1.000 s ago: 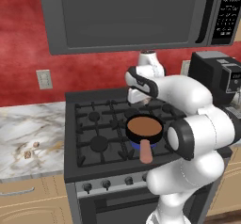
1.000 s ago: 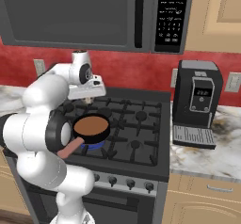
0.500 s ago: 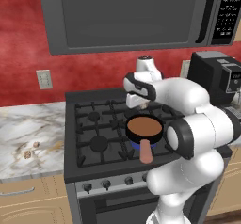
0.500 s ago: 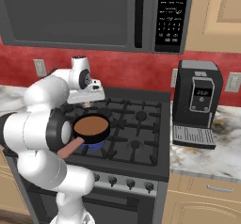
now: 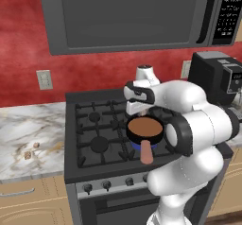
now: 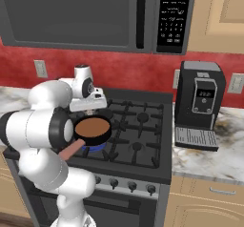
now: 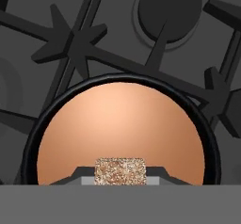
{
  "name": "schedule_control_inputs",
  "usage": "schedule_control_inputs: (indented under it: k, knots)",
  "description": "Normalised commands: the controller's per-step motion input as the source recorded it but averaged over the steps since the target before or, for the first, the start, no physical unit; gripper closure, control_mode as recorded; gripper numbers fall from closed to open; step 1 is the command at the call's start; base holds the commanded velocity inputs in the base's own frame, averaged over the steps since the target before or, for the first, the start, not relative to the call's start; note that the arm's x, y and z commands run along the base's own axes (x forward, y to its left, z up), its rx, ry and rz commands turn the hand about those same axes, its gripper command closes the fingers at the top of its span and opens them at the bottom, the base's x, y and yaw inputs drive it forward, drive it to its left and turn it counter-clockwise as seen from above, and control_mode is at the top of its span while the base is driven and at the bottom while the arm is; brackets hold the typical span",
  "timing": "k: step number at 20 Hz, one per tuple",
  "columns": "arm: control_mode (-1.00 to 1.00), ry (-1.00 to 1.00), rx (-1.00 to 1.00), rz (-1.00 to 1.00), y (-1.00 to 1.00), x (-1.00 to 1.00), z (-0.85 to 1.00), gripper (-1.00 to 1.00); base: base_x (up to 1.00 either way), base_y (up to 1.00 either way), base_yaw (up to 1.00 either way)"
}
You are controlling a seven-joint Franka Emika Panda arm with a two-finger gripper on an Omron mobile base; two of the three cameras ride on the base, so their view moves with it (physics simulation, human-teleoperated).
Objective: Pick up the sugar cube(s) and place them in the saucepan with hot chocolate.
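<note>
Because the saucepan [image 7: 121, 124] lies directly beneath, a sugar cube [image 7: 120, 171] is held pinched in the end effector [image 7: 120, 178] above the chocolate, apparently for dropping, while two cubes [image 5: 31, 150] wait on the counter [image 5: 28, 129].

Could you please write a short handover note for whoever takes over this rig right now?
Gripper: shut on a sugar cube, held directly above the saucepan of hot chocolate on the stove's front burner.
Two more sugar cubes lie on the marble counter left of the stove.
Done: this cube picked up and carried over the pan.
Left: release it into the chocolate, then fetch the two on the counter.
</note>
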Motion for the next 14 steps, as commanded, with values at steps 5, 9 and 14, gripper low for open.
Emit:
schedule_control_inputs:
  k: [5,9,14]
  knots:
    - [-1.0,0.0,0.0,0.0,0.0,0.0,-0.23,1.0,0.0,0.0,0.0]
    - [-1.0,0.0,0.0,0.0,0.0,0.0,-0.04,1.0,0.0,0.0,0.0]
    - [-1.0,0.0,0.0,0.0,0.0,0.0,0.0,-1.0,0.0,0.0,0.0]
